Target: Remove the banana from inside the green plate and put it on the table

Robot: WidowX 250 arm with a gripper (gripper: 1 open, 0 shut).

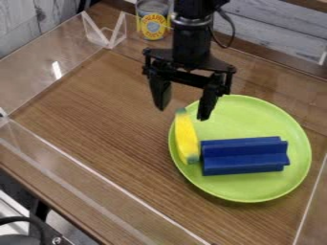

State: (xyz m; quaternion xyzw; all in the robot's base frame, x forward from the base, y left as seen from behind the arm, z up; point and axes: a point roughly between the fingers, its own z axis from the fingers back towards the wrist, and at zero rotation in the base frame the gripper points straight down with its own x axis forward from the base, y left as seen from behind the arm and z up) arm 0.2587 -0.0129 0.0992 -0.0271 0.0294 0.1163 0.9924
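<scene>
**Camera view: open gripper above the banana, block crowding the grasp**

Camera view, the only one: the gripper (185, 102) hangs just above centre of the frame with its fingers spread wide and nothing between them. It points down over the upper left rim of the plate (274, 115). The banana (186, 137) lies inside the plate along its left edge, directly below the fingertips and not yet touched. The block (244, 156) lies just to the banana's right, in the lower middle of the plate; its near end looks to be touching or almost touching the banana. The table (102, 105) is bare wood to the left of the plate.

Risks, as I judge them:

- The right finger could land on the block instead of slipping between it and the banana, because the gap there is slight or absent.
- The left finger could catch the plate's rim, since the banana sits close to it; that might tip or drag the plate.
- A grip near the banana's curved end could let it squirt out sideways on closing.
- Closing too high would pinch only the rounded top and drop it on lifting.
</scene>
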